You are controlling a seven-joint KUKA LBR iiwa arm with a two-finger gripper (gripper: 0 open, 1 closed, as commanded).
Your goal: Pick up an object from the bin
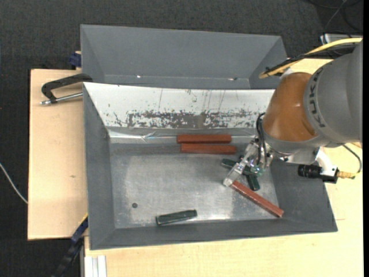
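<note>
Camera view: gripper (247, 171) low at 3 o'clock of bin (98, 172), over upper end of red-brown stick (259, 201), which lies diagonally toward 5 o'clock. Grip width: cannot tell. At 12, two red-brown bars (209, 149); at 6, dark block (176, 217).

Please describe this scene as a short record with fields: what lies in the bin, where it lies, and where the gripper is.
bin: grey metal bin, a few loose things
gripper: right side of the bin, over the slanted stick's upper end
nearest thing: reddish-brown stick, slanted, right front of the floor
far wall: two reddish-brown bars lying along its foot
front: dark bar, alone near the front wall
</note>
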